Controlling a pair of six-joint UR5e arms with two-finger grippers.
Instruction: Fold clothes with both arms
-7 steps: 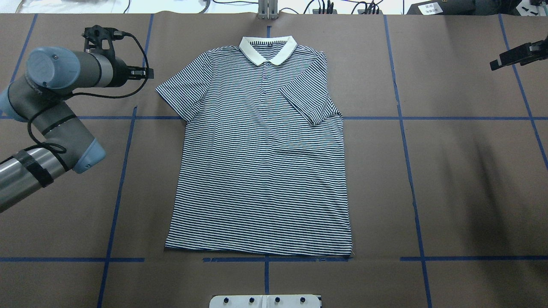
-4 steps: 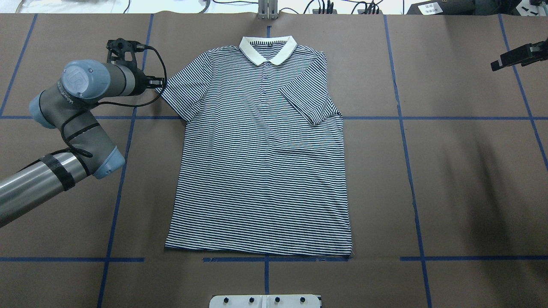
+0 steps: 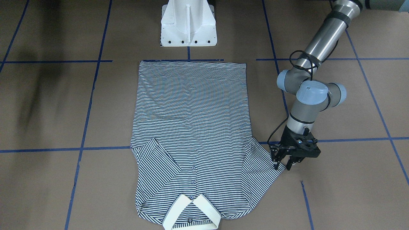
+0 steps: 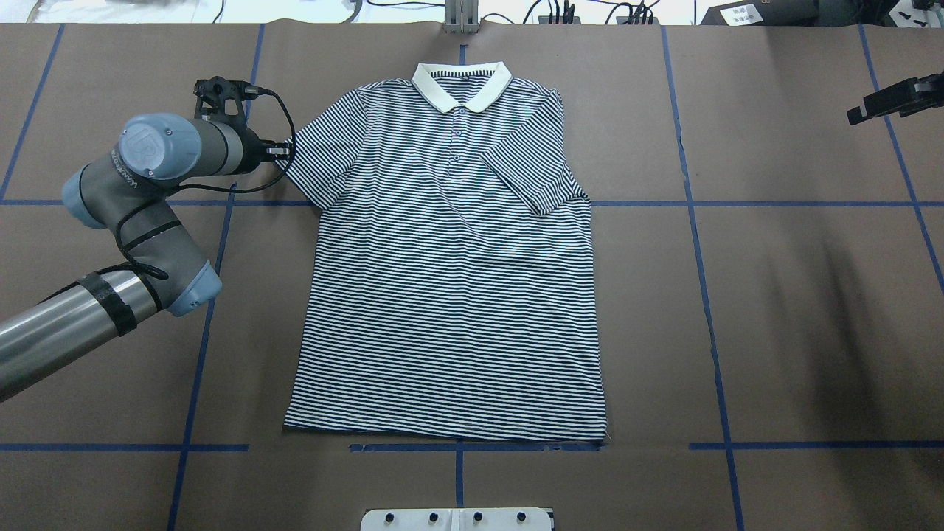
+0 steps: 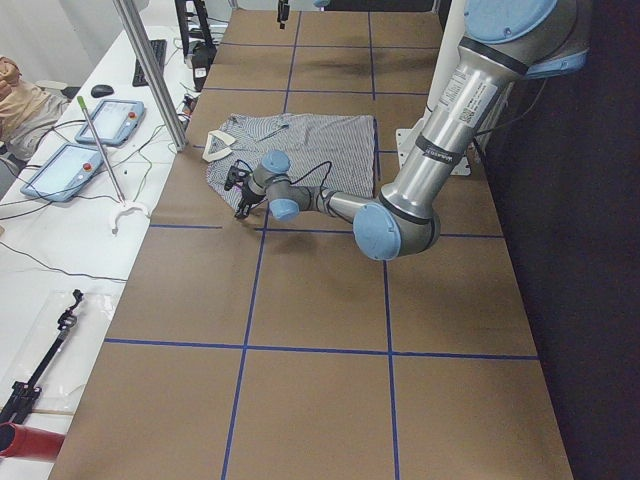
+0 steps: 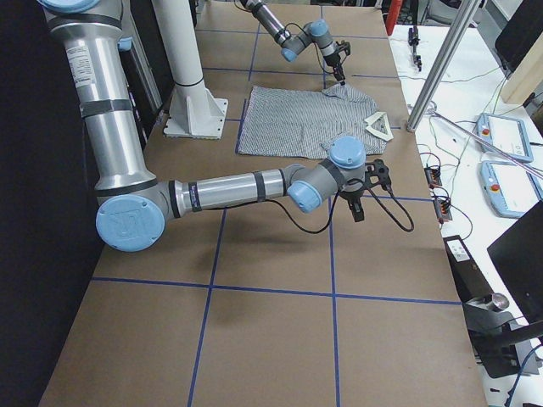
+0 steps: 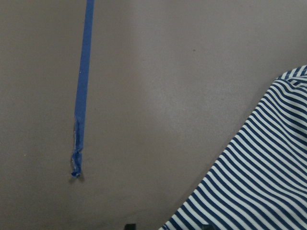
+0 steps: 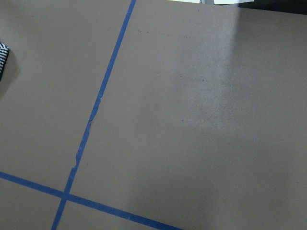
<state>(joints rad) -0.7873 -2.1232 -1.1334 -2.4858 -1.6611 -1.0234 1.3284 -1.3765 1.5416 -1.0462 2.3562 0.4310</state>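
Crowding the overhead view, the silver-grey left arm (image 4: 147,158) with its light-blue joint caps ended in the plainly visible black left claw (image 3: 282,163). The front-facing and left cameras showed its fingers (image 3: 276,160) standing apart at the outer tip of the flat sleeve (image 3: 266,163), and whether they touched the cloth was hard to make out. The black right claw (image 4: 885,102) was cut off by the frame's edge, over bare surface well apart from the garment, and I could not tell whether its fingers were parted or closed.

The short-sleeved polo shirt with thin navy-and-white stripes (image 4: 450,295) lay face up in the middle of the brown paper-covered worktop (image 4: 796,310). Its cream collar (image 4: 461,80) pointed away from the robot, and the other sleeve (image 4: 527,173) was folded in over the chest. Blue tape lines (image 4: 693,214) divided the paper into squares. A white pedestal base (image 3: 188,22) stood at the hem end, and a white side bench (image 5: 60,210) carried cables and tablets.
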